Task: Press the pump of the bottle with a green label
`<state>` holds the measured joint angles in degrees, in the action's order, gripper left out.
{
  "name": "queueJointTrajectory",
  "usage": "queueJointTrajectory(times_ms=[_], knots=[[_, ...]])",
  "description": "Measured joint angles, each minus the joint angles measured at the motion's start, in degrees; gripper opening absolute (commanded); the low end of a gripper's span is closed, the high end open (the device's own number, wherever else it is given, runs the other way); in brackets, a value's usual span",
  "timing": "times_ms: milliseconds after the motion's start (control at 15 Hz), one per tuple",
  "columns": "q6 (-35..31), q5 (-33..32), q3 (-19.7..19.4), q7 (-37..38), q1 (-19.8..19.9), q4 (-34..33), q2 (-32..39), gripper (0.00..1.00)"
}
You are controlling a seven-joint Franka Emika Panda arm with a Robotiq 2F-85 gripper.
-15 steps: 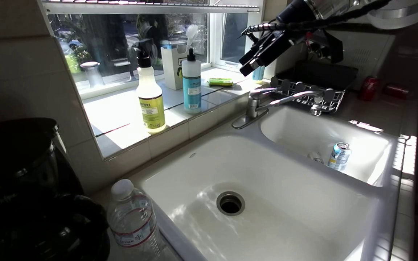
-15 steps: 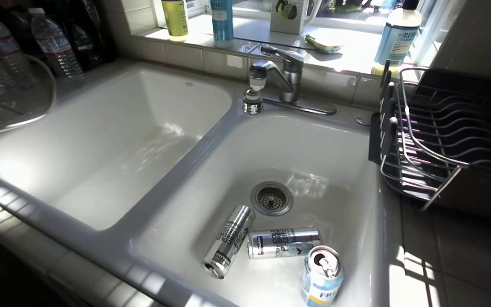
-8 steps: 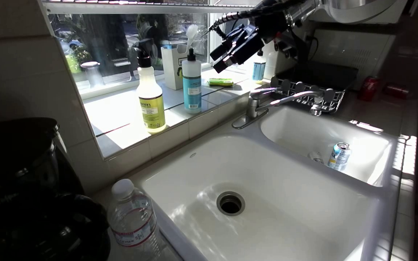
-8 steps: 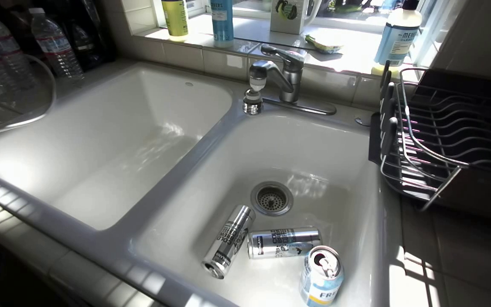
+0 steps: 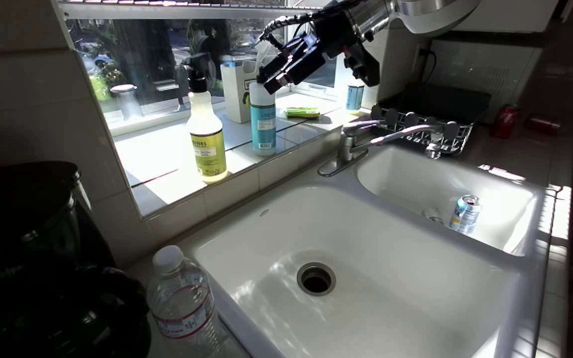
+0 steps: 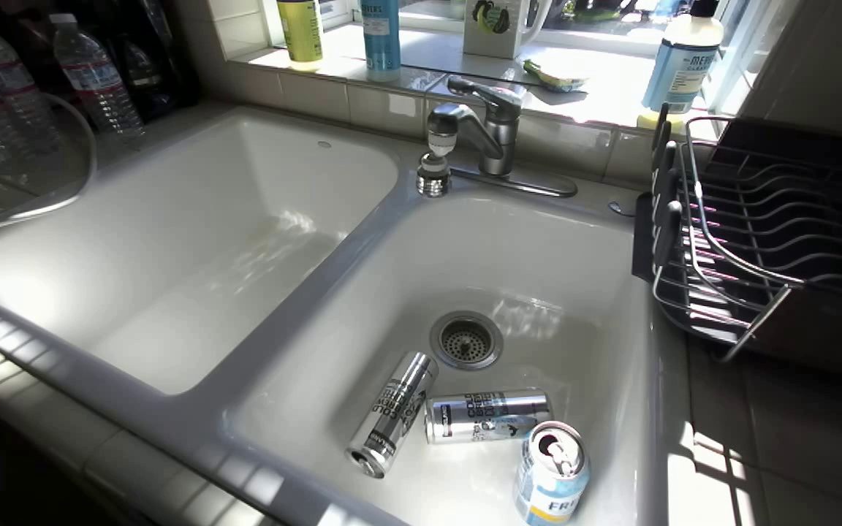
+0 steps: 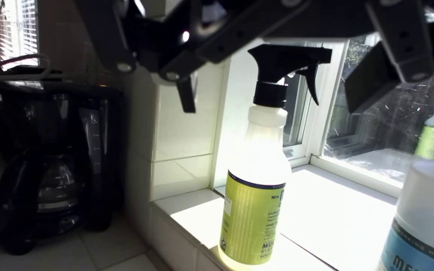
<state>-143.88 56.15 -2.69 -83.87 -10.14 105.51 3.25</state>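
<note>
The spray bottle with a green label stands upright on the window sill. It also shows in an exterior view, with its top cut off, and in the wrist view. Its black trigger pump is at the top, and nothing touches it. My gripper is open and empty, with its fingers wide apart at the top of the wrist view and the bottle seen between them. In an exterior view my gripper overlaps the top of the blue-label bottle; contact cannot be told.
The blue-label bottle stands close at the right of the wrist view. A white box and another blue-label bottle stand on the sill. The faucet, sink, water bottle and black coffee maker are nearby.
In an exterior view my gripper has moved left along the sill, from near the far blue-label bottle to the top of the nearer one. The bottles have not moved.
</note>
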Motion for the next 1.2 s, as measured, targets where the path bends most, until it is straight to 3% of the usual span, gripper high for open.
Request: queueJointTrajectory(times_ms=[600, 1200], knots=[[-0.33, 7.08, 6.04, -0.48, 4.07, -9.07, 7.93, 1.0], [-0.95, 8.97, 6.95, -0.48, 4.37, -11.06, 10.08, 1.0]])
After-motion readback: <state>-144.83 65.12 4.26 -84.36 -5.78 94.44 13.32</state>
